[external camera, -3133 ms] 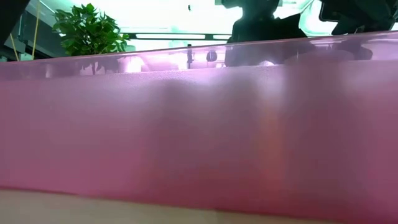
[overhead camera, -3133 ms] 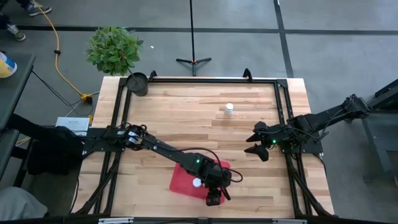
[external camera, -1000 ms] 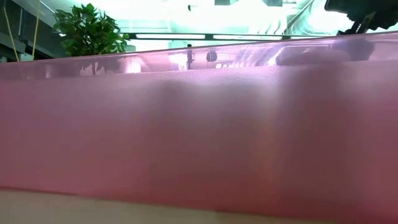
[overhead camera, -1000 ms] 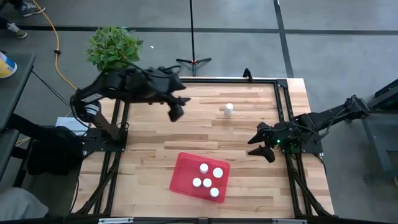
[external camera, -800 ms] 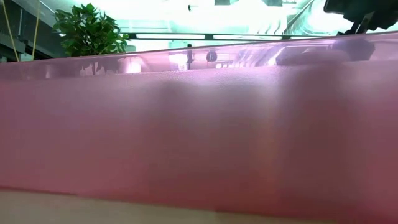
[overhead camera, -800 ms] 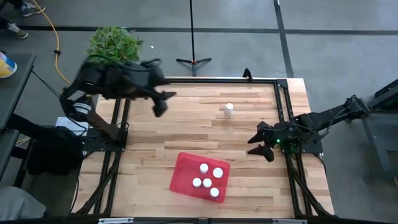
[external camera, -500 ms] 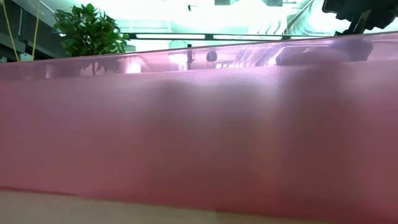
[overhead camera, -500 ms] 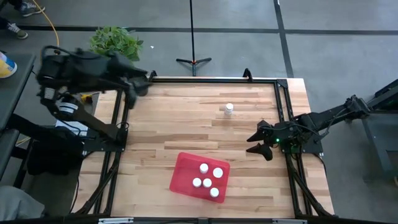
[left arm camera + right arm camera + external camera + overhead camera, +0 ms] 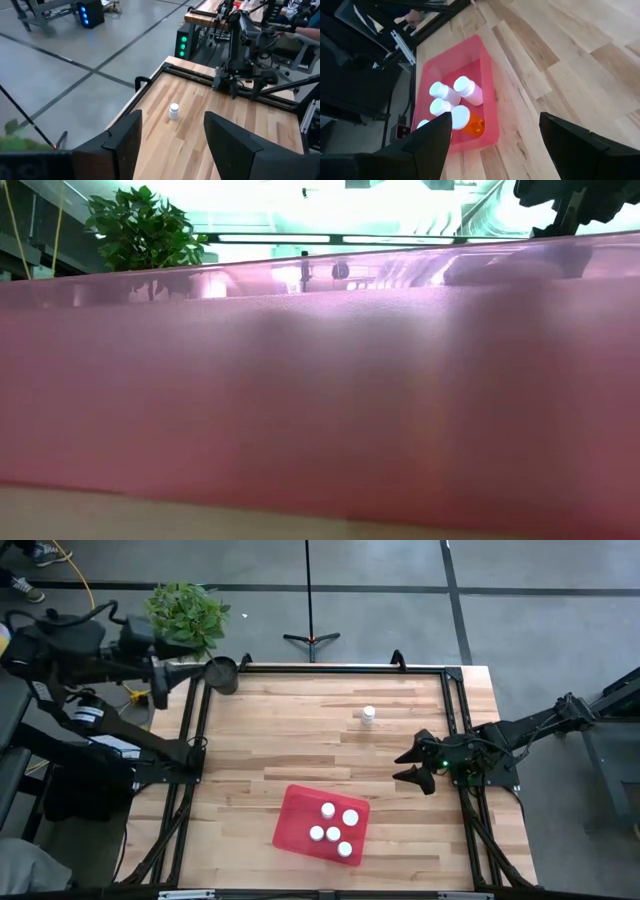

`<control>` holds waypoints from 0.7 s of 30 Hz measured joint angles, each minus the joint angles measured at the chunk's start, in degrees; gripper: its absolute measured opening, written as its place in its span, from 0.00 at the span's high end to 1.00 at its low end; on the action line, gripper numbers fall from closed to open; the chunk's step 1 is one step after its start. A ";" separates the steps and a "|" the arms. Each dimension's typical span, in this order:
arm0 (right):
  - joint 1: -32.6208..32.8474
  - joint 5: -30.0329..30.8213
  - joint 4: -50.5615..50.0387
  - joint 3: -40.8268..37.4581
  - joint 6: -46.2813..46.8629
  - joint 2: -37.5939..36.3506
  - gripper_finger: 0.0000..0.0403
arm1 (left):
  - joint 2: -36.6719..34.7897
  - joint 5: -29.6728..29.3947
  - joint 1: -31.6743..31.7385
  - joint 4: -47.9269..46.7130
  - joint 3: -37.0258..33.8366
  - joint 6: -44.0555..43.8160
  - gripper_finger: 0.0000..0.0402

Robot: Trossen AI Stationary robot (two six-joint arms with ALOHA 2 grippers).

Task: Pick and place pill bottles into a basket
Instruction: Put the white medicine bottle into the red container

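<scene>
The basket, a red tray point(image 9: 300, 825), lies on the table near its front edge and holds several white-capped pill bottles point(image 9: 337, 824). In the right wrist view one of them has an orange body point(image 9: 471, 123). In the low view the tray's pink wall point(image 9: 300, 430) fills the picture. One more white-capped bottle point(image 9: 368, 715) stands upright on the far part of the table, also seen in the left wrist view point(image 9: 173, 111). My left gripper point(image 9: 188, 676) is open and empty, raised over the table's far left corner. My right gripper point(image 9: 406, 766) is open and empty at the table's right side.
A dark round pot point(image 9: 221, 673) sits at the table's far left corner, close to my left gripper. The pot holds a plant point(image 9: 183, 618), and a stand point(image 9: 310, 638) is on the floor beyond the far edge. Black rails point(image 9: 452, 710) run along the table's sides.
My left gripper, open and empty, has swung from low over the tray back toward the far left corner and risen a lot. My right gripper has stayed in place and turned slightly. The bottles and the tray have not moved.
</scene>
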 joint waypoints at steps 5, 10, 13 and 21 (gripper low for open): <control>0.00 2.08 0.00 0.00 0.14 0.00 0.28 | -10.24 0.14 0.00 7.87 -14.40 -1.58 0.38; -0.01 1.93 0.00 0.02 0.68 0.00 0.28 | -23.95 2.90 0.00 24.76 -35.57 -0.64 0.38; -0.01 1.93 0.05 0.02 0.70 0.00 0.28 | -32.05 4.77 0.00 34.89 -48.61 -0.13 0.38; -0.02 1.93 0.82 0.09 0.95 0.00 0.28 | -49.39 11.63 0.00 56.09 -75.04 -0.06 0.38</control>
